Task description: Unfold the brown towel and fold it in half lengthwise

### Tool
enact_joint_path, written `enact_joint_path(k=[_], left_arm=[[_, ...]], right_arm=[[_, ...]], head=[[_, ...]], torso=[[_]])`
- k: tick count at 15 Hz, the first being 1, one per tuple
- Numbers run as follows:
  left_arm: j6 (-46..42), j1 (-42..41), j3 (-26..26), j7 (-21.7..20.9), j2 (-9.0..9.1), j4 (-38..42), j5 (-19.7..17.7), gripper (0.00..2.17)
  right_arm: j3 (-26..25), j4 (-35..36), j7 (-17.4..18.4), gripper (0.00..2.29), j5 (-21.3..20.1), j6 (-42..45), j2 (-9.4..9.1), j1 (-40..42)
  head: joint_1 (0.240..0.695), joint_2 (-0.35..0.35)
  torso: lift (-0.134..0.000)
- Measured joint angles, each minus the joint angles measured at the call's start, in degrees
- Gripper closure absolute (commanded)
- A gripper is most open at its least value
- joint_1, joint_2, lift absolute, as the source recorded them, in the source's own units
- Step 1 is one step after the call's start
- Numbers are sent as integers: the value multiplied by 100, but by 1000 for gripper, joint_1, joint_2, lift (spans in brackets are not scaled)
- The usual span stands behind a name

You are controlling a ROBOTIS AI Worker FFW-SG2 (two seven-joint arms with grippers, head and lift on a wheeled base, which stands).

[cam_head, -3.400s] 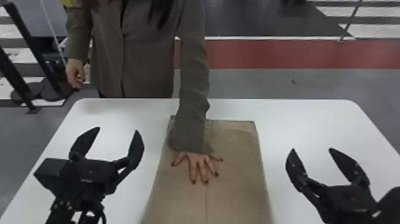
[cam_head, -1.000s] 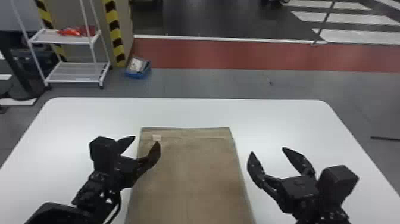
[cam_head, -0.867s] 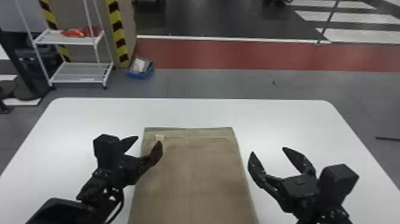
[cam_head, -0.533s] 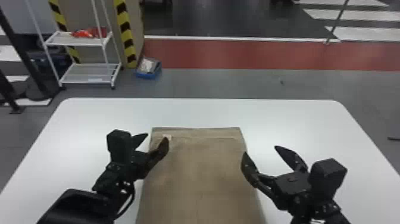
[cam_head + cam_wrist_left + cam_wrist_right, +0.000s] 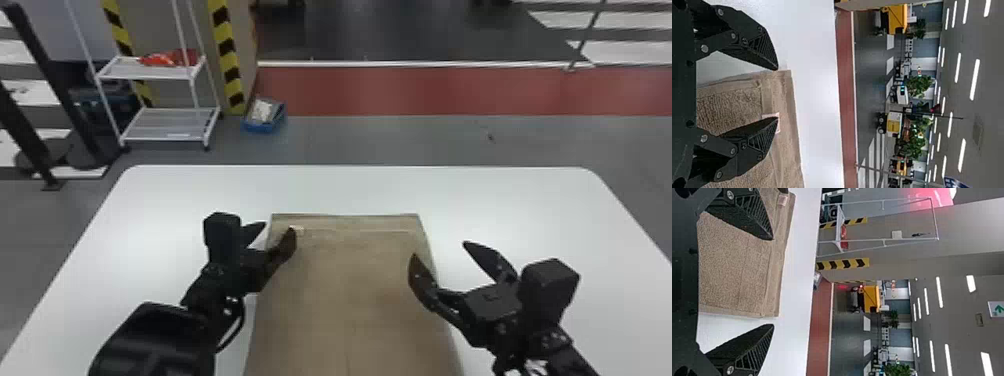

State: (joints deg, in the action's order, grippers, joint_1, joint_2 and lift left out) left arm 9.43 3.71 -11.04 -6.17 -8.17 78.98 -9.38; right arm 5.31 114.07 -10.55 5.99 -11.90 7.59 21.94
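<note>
Left claw (image 5: 280,227), right claw (image 5: 440,250): released, astride edges of brown cloth towel (image 5: 350,280); white rectangular counter (image 5: 500,200) beneath, white metal rack (image 5: 165,122) beyond.

The white surface (image 5: 500,200) has rounded far corners and a straight far edge; the brown towel (image 5: 350,290) lies flat near its middle, its far end just short of that edge, with white showing along both sides; a pale tag (image 5: 297,230) sits by the towel's far left corner.
</note>
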Motion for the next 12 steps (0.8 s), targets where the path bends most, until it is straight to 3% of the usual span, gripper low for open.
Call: enact_joint_path(k=[3,6,9,10,11,12], left_arm=[[46,23,-2,-3,0,-56,55,522],[65,53,2,-10,-1,-129,99,1004],[72,54,16,1,0,-137,117,1011],[72,49,15,2,0,-131,124,1096],[72,39,12,4,-2,-120,130,1352],[72,25,11,25,-5,-100,136,1379]], right_arm=[[84,-149,0,97,7,-2,30,-139],[93,-188,0,97,19,-2,50,-163],[94,-192,0,97,25,-17,64,-178],[98,-192,0,97,30,-29,74,-180],[101,-193,0,97,38,-34,85,-181],[102,-193,0,97,45,-36,89,-182]], head=[[695,15],[695,18],[695,20],[695,20],[695,20],[695,20]], torso=[[-108],[-108],[-108],[-108],[-108],[-108]])
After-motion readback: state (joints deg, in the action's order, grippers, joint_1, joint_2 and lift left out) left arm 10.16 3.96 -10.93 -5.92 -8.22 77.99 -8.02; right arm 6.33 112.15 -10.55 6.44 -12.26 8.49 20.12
